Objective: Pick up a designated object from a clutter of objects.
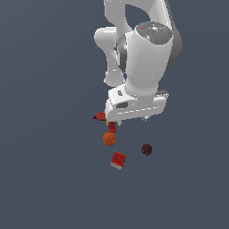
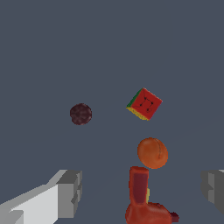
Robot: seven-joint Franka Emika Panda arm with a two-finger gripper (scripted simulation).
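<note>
Plum (image 2: 81, 113) on floor, end effector (image 2: 140, 192) open.

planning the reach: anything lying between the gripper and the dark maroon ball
Nothing. In the wrist view the floor from the open gripper to the dark maroon ball is bare; the orange ball sits off to one side.

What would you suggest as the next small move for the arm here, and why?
Probably shift sideways toward the dark maroon ball before descending. The tool is open and holds nothing, and in the wrist view the red drill sits between its fingers, with the orange ball just beyond. The maroon ball lies apart from the red cube, so it looks free to approach.
</note>
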